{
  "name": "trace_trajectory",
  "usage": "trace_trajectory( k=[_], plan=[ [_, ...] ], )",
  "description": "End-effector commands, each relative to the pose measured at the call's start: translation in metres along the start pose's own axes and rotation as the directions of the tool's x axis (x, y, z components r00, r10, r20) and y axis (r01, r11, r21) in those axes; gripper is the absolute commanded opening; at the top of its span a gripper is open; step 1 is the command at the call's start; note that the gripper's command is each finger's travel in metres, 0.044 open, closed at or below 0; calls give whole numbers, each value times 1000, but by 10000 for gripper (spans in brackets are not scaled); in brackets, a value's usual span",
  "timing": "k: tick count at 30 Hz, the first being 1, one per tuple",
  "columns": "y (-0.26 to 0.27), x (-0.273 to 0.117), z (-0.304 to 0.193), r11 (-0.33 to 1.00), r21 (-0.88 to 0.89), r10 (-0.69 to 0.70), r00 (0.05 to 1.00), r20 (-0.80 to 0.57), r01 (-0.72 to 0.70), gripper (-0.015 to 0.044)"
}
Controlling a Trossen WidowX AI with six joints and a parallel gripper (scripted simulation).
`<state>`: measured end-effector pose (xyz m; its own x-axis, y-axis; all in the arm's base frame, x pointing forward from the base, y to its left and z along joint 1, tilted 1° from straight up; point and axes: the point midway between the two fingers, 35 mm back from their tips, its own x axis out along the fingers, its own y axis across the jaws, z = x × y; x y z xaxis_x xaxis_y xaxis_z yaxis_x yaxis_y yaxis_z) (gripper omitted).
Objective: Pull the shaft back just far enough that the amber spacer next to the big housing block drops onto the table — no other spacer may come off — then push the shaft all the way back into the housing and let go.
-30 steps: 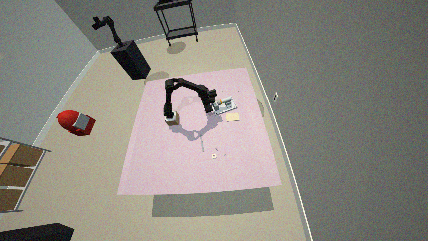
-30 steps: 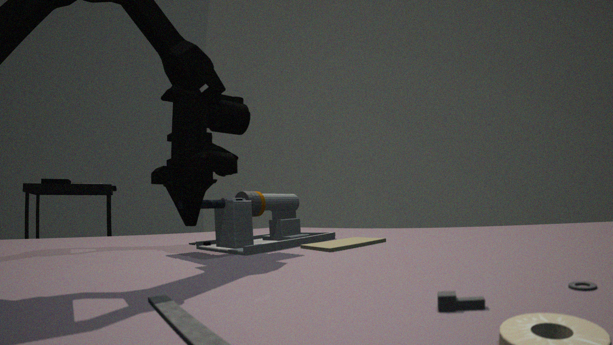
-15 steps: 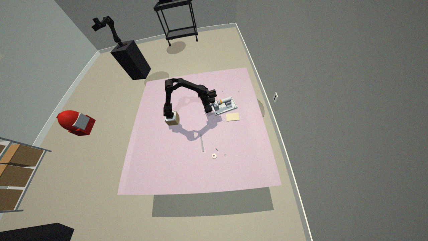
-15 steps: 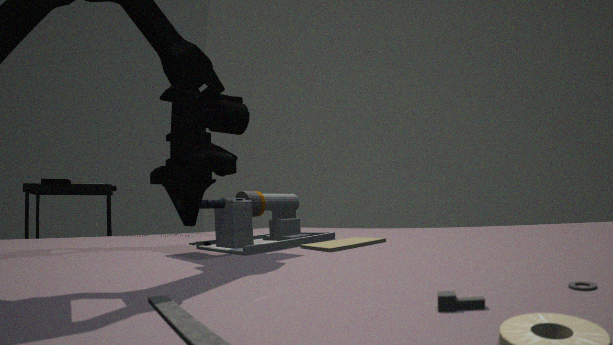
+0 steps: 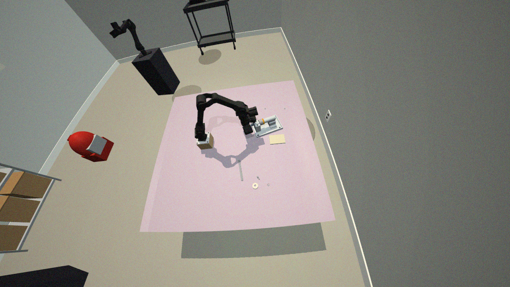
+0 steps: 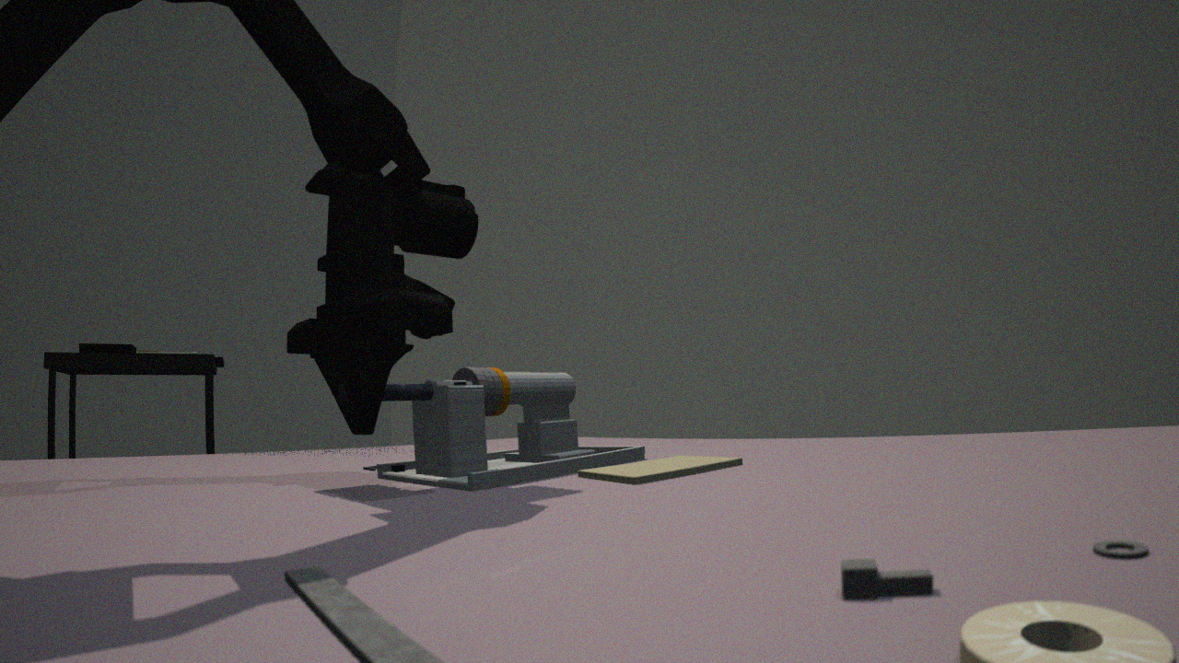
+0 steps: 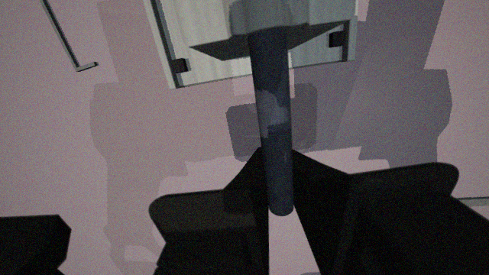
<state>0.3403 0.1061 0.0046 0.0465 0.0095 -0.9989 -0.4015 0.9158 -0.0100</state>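
My gripper (image 5: 248, 130) (image 6: 362, 424) (image 7: 270, 151) is shut on the dark blue-grey shaft (image 6: 408, 392) (image 7: 273, 80), near its free end. The shaft runs into a grey upright block (image 5: 257, 127) (image 6: 449, 433), with a bare length between block and fingers. Behind the block, the amber spacer (image 5: 261, 121) (image 6: 501, 391) hangs upright in line with the shaft. It sits between a grey round part (image 6: 480, 378) and a long grey cylinder (image 5: 270, 118) (image 6: 543, 388) on a stepped stand. Whether the amber spacer touches them is too small to tell. The shaft inside these parts is hidden.
The fixture's shallow tray (image 5: 269, 132) (image 6: 535, 470) lies under the blocks. A pale yellow plate (image 5: 277, 139) (image 6: 659, 470) lies beside it. A grey bar (image 5: 241, 171) (image 6: 354, 614), a cream ring (image 6: 989, 633) and a bolt (image 6: 859, 579) lie farther off. An L-shaped key (image 7: 61, 36) lies beside the tray.
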Motion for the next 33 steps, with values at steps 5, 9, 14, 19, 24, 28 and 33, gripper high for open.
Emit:
trace_trajectory(
  k=[5, 9, 14, 19, 24, 28, 33],
  plan=[
    [0, 0, -2, 1000, -1, 0, 1000, -5, 0, 0],
    [0, 0, -3, 1000, -1, 0, 1000, -5, 0, 0],
    [0, 0, -3, 1000, -1, 0, 1000, -5, 0, 0],
    [0, 0, -4, 1000, -1, 0, 1000, -5, 0, 0],
    [0, 0, -5, 1000, -1, 0, 1000, -5, 0, 0],
    [0, 0, -5, 1000, -1, 0, 1000, -5, 0, 0],
    [0, 0, -6, 1000, -1, 0, 1000, -5, 0, 0]
  ],
)
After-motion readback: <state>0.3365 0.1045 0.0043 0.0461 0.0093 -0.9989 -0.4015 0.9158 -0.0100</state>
